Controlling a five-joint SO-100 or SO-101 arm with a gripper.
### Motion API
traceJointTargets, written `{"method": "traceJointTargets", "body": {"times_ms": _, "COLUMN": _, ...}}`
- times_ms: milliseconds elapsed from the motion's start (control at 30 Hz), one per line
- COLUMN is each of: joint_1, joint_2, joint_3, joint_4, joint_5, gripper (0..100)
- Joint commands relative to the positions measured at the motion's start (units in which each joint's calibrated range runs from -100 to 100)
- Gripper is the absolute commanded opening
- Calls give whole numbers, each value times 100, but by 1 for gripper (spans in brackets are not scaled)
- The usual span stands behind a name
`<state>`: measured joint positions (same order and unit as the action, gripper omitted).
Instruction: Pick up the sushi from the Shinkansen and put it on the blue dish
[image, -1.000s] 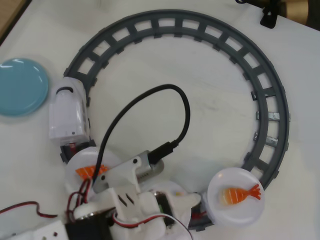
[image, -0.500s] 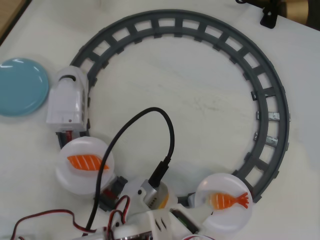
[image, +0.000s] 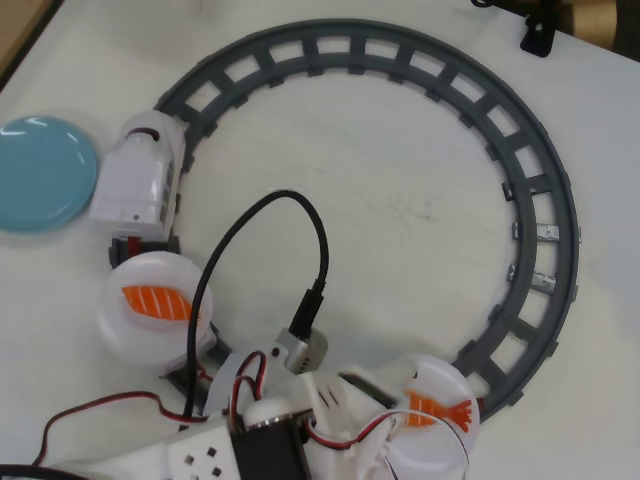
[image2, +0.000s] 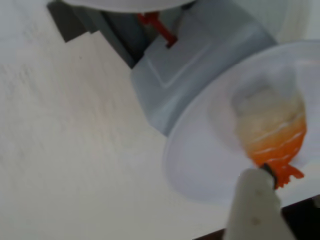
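Shrimp sushi (image2: 272, 135) at right of wrist view: probably light, hard, slippery plastic; best pinched across the rice sides; finger (image2: 255, 205) beside tail, spread unclear

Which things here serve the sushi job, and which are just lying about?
Job: orange-and-white shrimp sushi with red tail; white plastic Shinkansen train; round light-blue dish; gripper.
Lying about: orange salmon slice; grey ring track; black cable.
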<state>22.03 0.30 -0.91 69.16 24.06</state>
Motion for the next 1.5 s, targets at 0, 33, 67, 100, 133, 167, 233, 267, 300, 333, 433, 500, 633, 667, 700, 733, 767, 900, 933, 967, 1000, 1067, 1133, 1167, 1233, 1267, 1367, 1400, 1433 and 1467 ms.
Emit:
{"method": "traceJointTargets", "body": {"times_ms": 0, "joint_1": -28, "joint_2": -50, "joint_3": -296, "joint_4": -50, "joint_5": 63, "gripper": 28}}
{"method": "traceJointTargets", "body": {"times_ms": 33, "joint_1": -64, "joint_2": -42, "joint_3": -287, "joint_4": -50, "joint_5": 63, "gripper": 28}}
{"method": "traceJointTargets", "body": {"times_ms": 67, "joint_1": -108, "joint_2": -42, "joint_3": -251, "joint_4": -50, "joint_5": 53, "gripper": 28}}
{"method": "traceJointTargets", "body": {"times_ms": 100, "joint_1": -125, "joint_2": -34, "joint_3": -233, "joint_4": -41, "joint_5": 42, "gripper": 28}}
{"method": "traceJointTargets", "body": {"times_ms": 133, "joint_1": -134, "joint_2": 0, "joint_3": -233, "joint_4": -24, "joint_5": 37, "gripper": 28}}
{"method": "traceJointTargets", "body": {"times_ms": 167, "joint_1": -134, "joint_2": 82, "joint_3": -224, "joint_4": -7, "joint_5": 37, "gripper": 28}}
{"method": "traceJointTargets", "body": {"times_ms": 233, "joint_1": -143, "joint_2": 273, "joint_3": -269, "joint_4": 10, "joint_5": 37, "gripper": 28}}
{"method": "traceJointTargets", "body": {"times_ms": 267, "joint_1": -143, "joint_2": 365, "joint_3": -278, "joint_4": 18, "joint_5": 32, "gripper": 28}}
{"method": "traceJointTargets", "body": {"times_ms": 300, "joint_1": -152, "joint_2": 423, "joint_3": -260, "joint_4": 18, "joint_5": 32, "gripper": 28}}
{"method": "traceJointTargets", "body": {"times_ms": 333, "joint_1": -152, "joint_2": 439, "joint_3": -233, "joint_4": 18, "joint_5": 32, "gripper": 28}}
{"method": "traceJointTargets", "body": {"times_ms": 433, "joint_1": -134, "joint_2": 497, "joint_3": -206, "joint_4": 35, "joint_5": 26, "gripper": 28}}
{"method": "traceJointTargets", "body": {"times_ms": 500, "joint_1": -125, "joint_2": 539, "joint_3": -215, "joint_4": 188, "joint_5": 26, "gripper": 27}}
{"method": "traceJointTargets", "body": {"times_ms": 633, "joint_1": -152, "joint_2": 555, "joint_3": -197, "joint_4": 349, "joint_5": 21, "gripper": 24}}
{"method": "traceJointTargets", "body": {"times_ms": 667, "joint_1": -152, "joint_2": 555, "joint_3": -143, "joint_4": 349, "joint_5": 21, "gripper": 22}}
{"method": "traceJointTargets", "body": {"times_ms": 700, "joint_1": -160, "joint_2": 555, "joint_3": -71, "joint_4": 375, "joint_5": 21, "gripper": 20}}
{"method": "traceJointTargets", "body": {"times_ms": 733, "joint_1": -178, "joint_2": 555, "joint_3": 10, "joint_4": 383, "joint_5": 21, "gripper": 19}}
{"method": "traceJointTargets", "body": {"times_ms": 767, "joint_1": -178, "joint_2": 555, "joint_3": 91, "joint_4": 426, "joint_5": 21, "gripper": 16}}
{"method": "traceJointTargets", "body": {"times_ms": 900, "joint_1": -328, "joint_2": 456, "joint_3": 110, "joint_4": 587, "joint_5": 16, "gripper": 4}}
{"method": "traceJointTargets", "body": {"times_ms": 933, "joint_1": -389, "joint_2": 447, "joint_3": 37, "joint_4": 681, "joint_5": 11, "gripper": 4}}
{"method": "traceJointTargets", "body": {"times_ms": 967, "joint_1": -469, "joint_2": 431, "joint_3": -134, "joint_4": 842, "joint_5": -26, "gripper": 3}}
{"method": "traceJointTargets", "body": {"times_ms": 1000, "joint_1": -609, "joint_2": 356, "joint_3": -323, "joint_4": 1054, "joint_5": -78, "gripper": 3}}
{"method": "traceJointTargets", "body": {"times_ms": 1067, "joint_1": -944, "joint_2": 124, "joint_3": -729, "joint_4": 1470, "joint_5": -157, "gripper": 3}}
{"method": "traceJointTargets", "body": {"times_ms": 1133, "joint_1": -1410, "joint_2": -200, "joint_3": -1153, "joint_4": 1844, "joint_5": -272, "gripper": 3}}
{"method": "traceJointTargets", "body": {"times_ms": 1167, "joint_1": -1648, "joint_2": -357, "joint_3": -1324, "joint_4": 1988, "joint_5": -350, "gripper": 3}}
{"method": "traceJointTargets", "body": {"times_ms": 1233, "joint_1": -2185, "joint_2": -639, "joint_3": -1586, "joint_4": 2269, "joint_5": -481, "gripper": 3}}
{"method": "traceJointTargets", "body": {"times_ms": 1267, "joint_1": -2476, "joint_2": -772, "joint_3": -1667, "joint_4": 2396, "joint_5": -518, "gripper": 3}}
{"method": "traceJointTargets", "body": {"times_ms": 1367, "joint_1": -3417, "joint_2": -1095, "joint_3": -1721, "joint_4": 2693, "joint_5": -565, "gripper": 3}}
{"method": "traceJointTargets", "body": {"times_ms": 1400, "joint_1": -3717, "joint_2": -1178, "joint_3": -1694, "joint_4": 2727, "joint_5": -575, "gripper": 3}}
{"method": "traceJointTargets", "body": {"times_ms": 1433, "joint_1": -4016, "joint_2": -1195, "joint_3": -1694, "joint_4": 2744, "joint_5": -591, "gripper": 3}}
{"method": "traceJointTargets", "body": {"times_ms": 1467, "joint_1": -4289, "joint_2": -1212, "joint_3": -1694, "joint_4": 2761, "joint_5": -591, "gripper": 3}}
